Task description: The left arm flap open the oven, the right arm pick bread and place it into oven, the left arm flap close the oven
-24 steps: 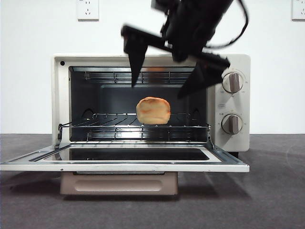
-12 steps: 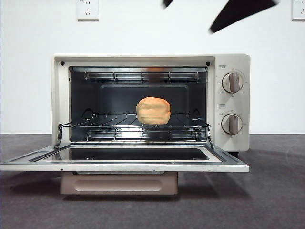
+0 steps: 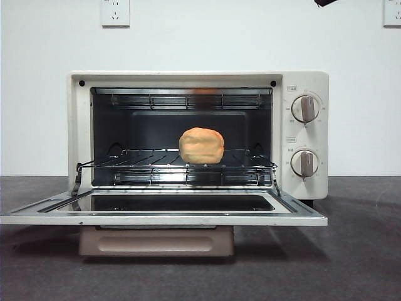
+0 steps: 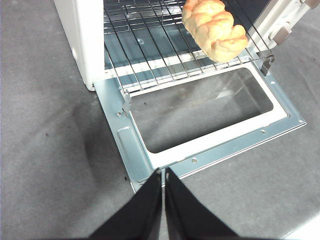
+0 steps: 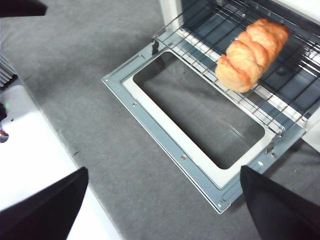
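We see the grey table [image 3: 363,251] carrying the cream-white toaster oven [image 3: 304,81], its glass door [image 3: 163,216] dropped flat toward us and lying level in front of the cavity. The beige bar handle [image 3: 156,241] hangs beneath the door's front edge. Inside, the wire rack [image 3: 138,164] spans the cavity. On that rack, about midway across, sits the bread [image 3: 201,145], a golden-brown lumpy loaf with nothing touching it. Two knobs [image 3: 305,108] stand one above the other on the oven's right panel.

Our left gripper [image 4: 163,182] hovers above the table just off the door's front edge, its black jaws pressed together and empty. Our right gripper [image 5: 165,200] is held high in front of the open door, jaws spread wide and empty; only a dark tip shows at the front view's top edge.
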Action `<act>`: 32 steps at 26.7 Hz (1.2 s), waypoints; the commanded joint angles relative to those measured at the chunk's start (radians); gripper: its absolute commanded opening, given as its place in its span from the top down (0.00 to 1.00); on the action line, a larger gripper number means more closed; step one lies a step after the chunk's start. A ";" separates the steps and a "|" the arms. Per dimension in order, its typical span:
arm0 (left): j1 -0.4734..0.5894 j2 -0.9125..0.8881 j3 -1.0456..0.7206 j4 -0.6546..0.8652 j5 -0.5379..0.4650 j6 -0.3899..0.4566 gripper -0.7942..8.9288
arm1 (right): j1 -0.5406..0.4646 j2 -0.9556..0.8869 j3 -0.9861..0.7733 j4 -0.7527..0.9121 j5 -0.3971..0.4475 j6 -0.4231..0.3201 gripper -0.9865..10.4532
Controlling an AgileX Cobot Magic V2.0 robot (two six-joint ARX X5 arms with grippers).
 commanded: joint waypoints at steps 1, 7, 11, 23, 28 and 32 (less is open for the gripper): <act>-0.003 0.004 0.005 0.009 0.001 0.000 0.90 | 0.009 0.005 0.018 0.006 -0.002 -0.020 0.49; -0.003 0.004 0.005 0.009 0.001 -0.002 0.90 | 0.009 0.005 0.018 0.011 0.000 -0.019 0.49; -0.003 0.008 0.002 0.028 0.000 -0.003 0.90 | 0.009 0.005 0.018 0.012 0.000 -0.019 0.49; 0.144 0.145 -0.184 0.305 0.005 -0.067 0.90 | 0.009 0.005 0.018 0.003 -0.003 -0.019 0.49; 0.214 0.274 -0.238 0.407 0.078 -0.064 0.90 | 0.009 0.005 0.018 -0.004 -0.003 -0.019 0.49; 0.237 0.400 -0.244 0.469 0.137 -0.042 0.90 | 0.009 0.005 0.018 -0.004 -0.003 -0.019 0.49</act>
